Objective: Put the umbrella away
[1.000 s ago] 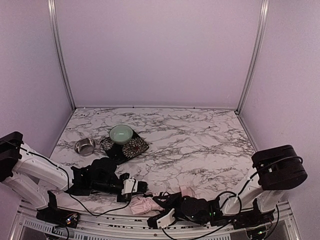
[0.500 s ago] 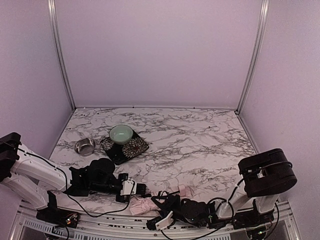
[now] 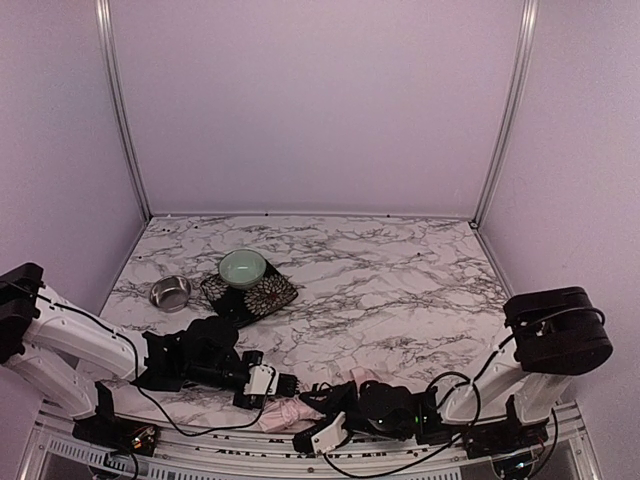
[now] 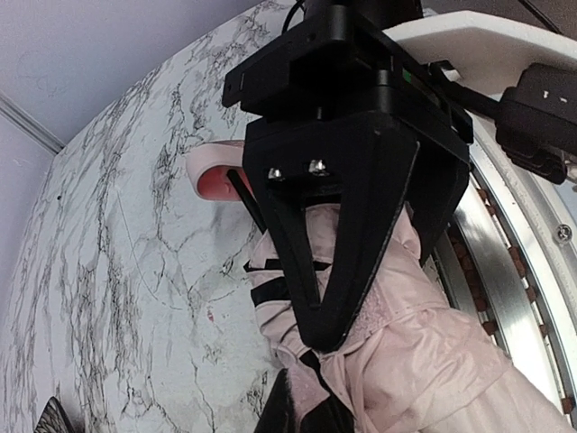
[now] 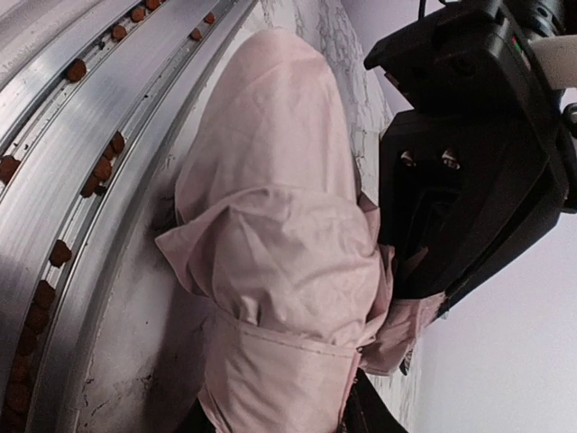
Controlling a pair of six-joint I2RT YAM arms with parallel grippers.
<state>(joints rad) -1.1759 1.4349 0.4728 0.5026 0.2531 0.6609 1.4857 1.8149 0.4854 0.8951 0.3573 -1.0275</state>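
**Top external view.** The umbrella is seen lying at the table's near edge, bunched between the 2 arms, its pink handle pointing right. It is met by the left gripper from the left and by the right gripper from the right, presumably so that the loose canopy can be gathered from both sides. Open marble is left behind the bundle. The green bowl on the floral mat and the steel bowl are set well apart from it.

**Left wrist view.** The left jaws are seen pressed together at the bottom of the frame, apparently nipping a fold of fabric. The thin black shaft and black strap are exposed, so the canopy is judged not yet wrapped. The metal rail runs just beside the fabric, and little room is left on that side.

**Right wrist view.** The pink bundle is clasped by the right jaws, which are held partly apart by its bulk. This grip is judged to steady the bundle while the fabric is tidied. Any sweep is better directed away from the rail, toward the open table.
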